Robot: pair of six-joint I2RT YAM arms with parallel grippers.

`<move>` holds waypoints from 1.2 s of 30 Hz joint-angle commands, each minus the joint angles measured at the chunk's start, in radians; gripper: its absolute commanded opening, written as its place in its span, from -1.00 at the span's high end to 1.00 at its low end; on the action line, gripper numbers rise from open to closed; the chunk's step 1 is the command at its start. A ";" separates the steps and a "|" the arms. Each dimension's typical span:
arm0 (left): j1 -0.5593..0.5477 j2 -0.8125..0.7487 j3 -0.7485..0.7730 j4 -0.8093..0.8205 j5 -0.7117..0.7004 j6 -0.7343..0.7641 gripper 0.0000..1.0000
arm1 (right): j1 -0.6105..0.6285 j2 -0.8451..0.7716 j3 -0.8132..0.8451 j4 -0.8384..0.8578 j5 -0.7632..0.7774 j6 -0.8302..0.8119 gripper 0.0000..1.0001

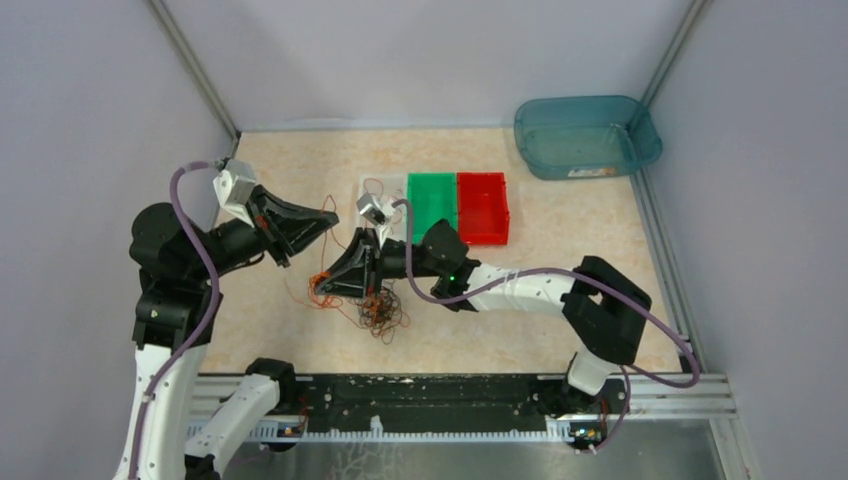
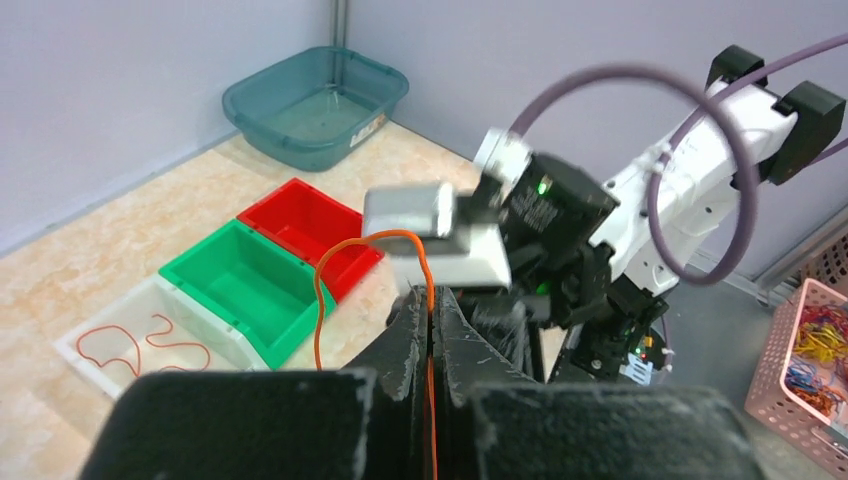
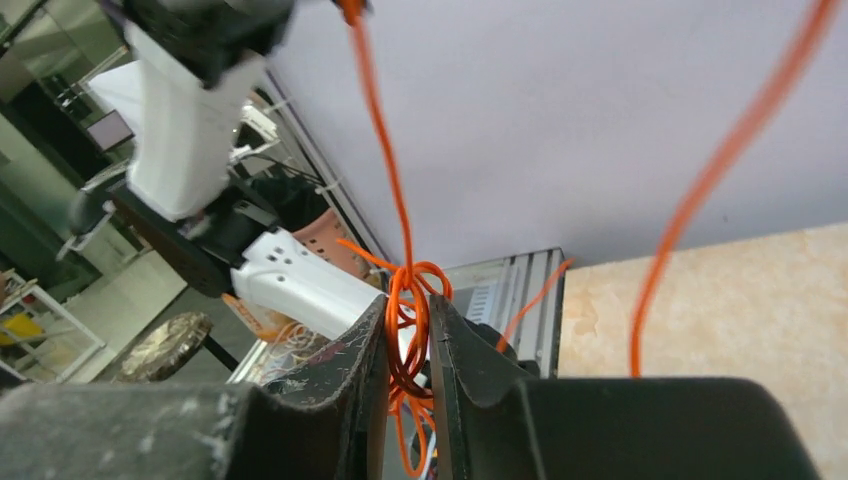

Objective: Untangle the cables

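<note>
Top external view: the left arm rises from the near-left corner with its elbow bent. Its forearm reaches toward the middle of the table (image 1: pixel 560 300), and the left gripper (image 1: pixel 333 213) is held above the surface, pointing right. The right arm stretches high across from the near-right side. The right gripper (image 1: pixel 325 285) points left and slightly upward, above and just beside the tangle (image 1: pixel 378 310). This is a loose heap of hair-thin cables, orange-red mixed with darker ones, lying on the table near its middle, on the near side of the bins. Fine curly strands trail out of the heap toward both grippers.

From the left wrist, the fingers are pressed flat together on an orange strand (image 2: pixel 318 290). It rises from between the tips, arcs over and drops away on the left side (one single wire, as far as can be seen).

From the right wrist, the jaws stand narrow and pinch a knot of orange loops (image 3: pixel 405 300) that fills the slit between them. One wire climbs steeply from the knot, and another crosses the right of that view, apart from the fingers.

Beyond the left fingers, a white tray (image 2: pixel 75 352) holds one curled orange-red cable (image 2: pixel 105 340). A green bin (image 2: pixel 215 290) and then a red bin (image 2: pixel 300 225) sit side by side next to the tray.
</note>
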 commanded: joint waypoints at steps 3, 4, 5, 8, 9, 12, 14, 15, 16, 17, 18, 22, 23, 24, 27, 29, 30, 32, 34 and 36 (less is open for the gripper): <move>-0.001 0.010 0.074 0.082 -0.088 0.019 1.00 | 0.023 0.080 -0.068 0.057 0.087 -0.015 0.60; -0.001 0.011 0.080 0.087 -0.100 0.024 1.00 | 0.023 0.084 -0.079 0.057 0.095 -0.016 0.60; -0.002 0.009 0.085 0.094 -0.114 0.030 1.00 | 0.024 0.085 -0.092 0.056 0.105 -0.019 0.60; -0.001 0.008 0.106 0.112 -0.170 0.047 1.00 | 0.023 0.087 -0.130 0.062 0.139 -0.029 0.63; -0.002 0.008 0.114 0.115 -0.185 0.061 1.00 | 0.023 0.089 -0.142 0.065 0.146 -0.031 0.65; -0.001 0.013 0.146 0.130 -0.224 0.085 1.00 | 0.024 0.108 -0.173 0.098 0.155 -0.011 0.73; -0.002 0.017 0.167 0.142 -0.242 0.102 1.00 | 0.024 0.123 -0.200 0.134 0.157 0.016 0.76; -0.001 0.022 0.181 0.145 -0.248 0.111 1.00 | 0.027 0.132 -0.212 0.151 0.161 0.023 0.76; -0.002 0.028 0.197 0.145 -0.254 0.119 1.00 | 0.030 0.136 -0.227 0.157 0.170 0.023 0.79; -0.001 0.033 0.210 0.142 -0.256 0.126 1.00 | 0.032 0.138 -0.239 0.164 0.178 0.021 0.87; -0.001 0.036 0.221 0.142 -0.259 0.133 1.00 | 0.032 0.137 -0.254 0.173 0.191 0.020 1.00; -0.001 0.038 0.236 0.146 -0.274 0.160 1.00 | 0.032 0.124 -0.308 0.186 0.233 0.003 1.00; -0.001 0.037 0.239 0.150 -0.282 0.171 1.00 | 0.032 0.119 -0.321 0.179 0.244 -0.003 1.00; -0.002 0.037 0.241 0.158 -0.293 0.183 1.00 | 0.033 0.114 -0.338 0.175 0.258 -0.011 1.00; -0.001 0.034 0.254 0.200 -0.358 0.252 1.00 | 0.033 0.098 -0.393 0.156 0.293 -0.035 1.00; -0.002 0.037 0.265 0.240 -0.439 0.318 1.00 | 0.032 0.090 -0.428 0.132 0.320 -0.052 1.00; -0.002 0.038 0.270 0.265 -0.478 0.360 1.00 | 0.032 0.087 -0.448 0.130 0.335 -0.057 1.00; -0.001 0.043 0.277 0.321 -0.556 0.443 1.00 | 0.032 0.084 -0.493 0.138 0.368 -0.061 1.00; -0.002 0.050 0.281 0.381 -0.616 0.520 1.00 | 0.033 0.072 -0.529 0.121 0.399 -0.069 1.00; -0.001 0.062 0.301 0.403 -0.619 0.567 1.00 | 0.032 0.055 -0.556 0.108 0.427 -0.078 1.00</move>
